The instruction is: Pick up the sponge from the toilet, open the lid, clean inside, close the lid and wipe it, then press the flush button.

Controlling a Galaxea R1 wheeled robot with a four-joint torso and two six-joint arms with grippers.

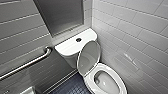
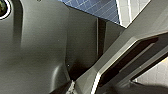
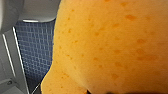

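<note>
Standing lid (image 1: 88, 58), orange sponge (image 3: 112, 45) aloft.

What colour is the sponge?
The sponge is bright orange with small darker orange spots; the right wrist view shows it best.

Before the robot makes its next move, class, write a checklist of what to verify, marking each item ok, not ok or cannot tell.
1. Lid raised, standing up in front of the tank: ok.
2. Bowl of the toilet uncovered: ok.
3. Sponge close before the right wrist camera: ok.
4. Firm hold on the sponge: cannot tell.
5. Flush button showing on the tank top: ok.
</note>
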